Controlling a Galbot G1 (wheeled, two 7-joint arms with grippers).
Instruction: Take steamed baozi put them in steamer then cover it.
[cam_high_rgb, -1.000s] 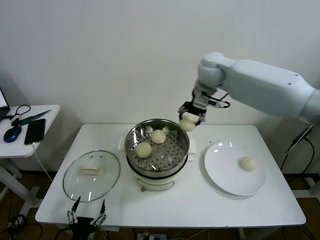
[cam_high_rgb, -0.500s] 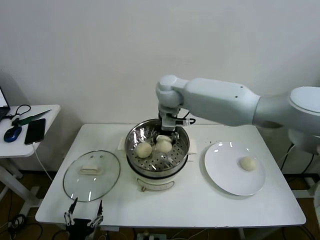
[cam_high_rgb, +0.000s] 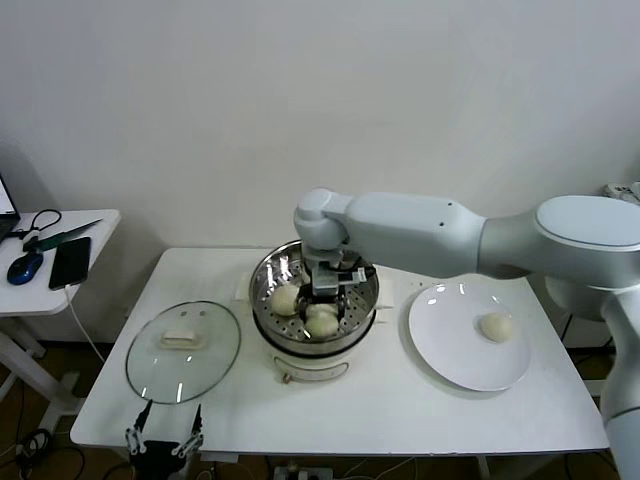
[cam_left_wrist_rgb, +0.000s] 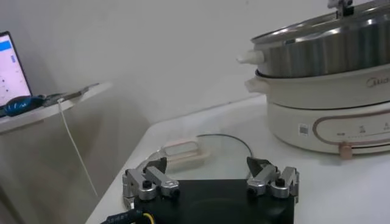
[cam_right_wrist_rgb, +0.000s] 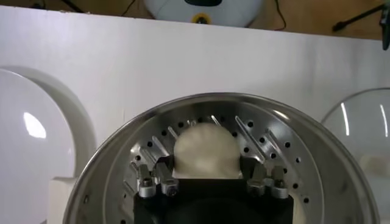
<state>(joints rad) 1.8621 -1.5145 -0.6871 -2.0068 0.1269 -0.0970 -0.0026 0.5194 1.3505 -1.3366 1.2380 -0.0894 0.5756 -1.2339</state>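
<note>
The steel steamer (cam_high_rgb: 362, 275) stands on its cream pot base (cam_high_rgb: 315, 365) at the table's middle. My right gripper (cam_high_rgb: 324, 303) reaches down inside it, shut on a cream-white baozi (cam_high_rgb: 322, 322) held low over the perforated floor. In the right wrist view the baozi (cam_right_wrist_rgb: 204, 145) sits between the fingers of the right gripper (cam_right_wrist_rgb: 206, 162). Another baozi (cam_high_rgb: 286, 298) lies in the steamer to its left. A further one is hidden under the arm. One baozi (cam_high_rgb: 495, 326) lies on the white plate (cam_high_rgb: 445, 350). The glass cover (cam_high_rgb: 150, 370) lies flat left of the steamer.
My left gripper (cam_high_rgb: 163, 438) is parked, open, at the table's front edge before the cover, as the left wrist view (cam_left_wrist_rgb: 210, 173) shows. A side table (cam_high_rgb: 90, 225) on the left holds a phone and a mouse. The wall is close behind.
My right arm swung left from the steamer's far right rim and lowered the baozi down into the steamer. The left gripper barely moved.
</note>
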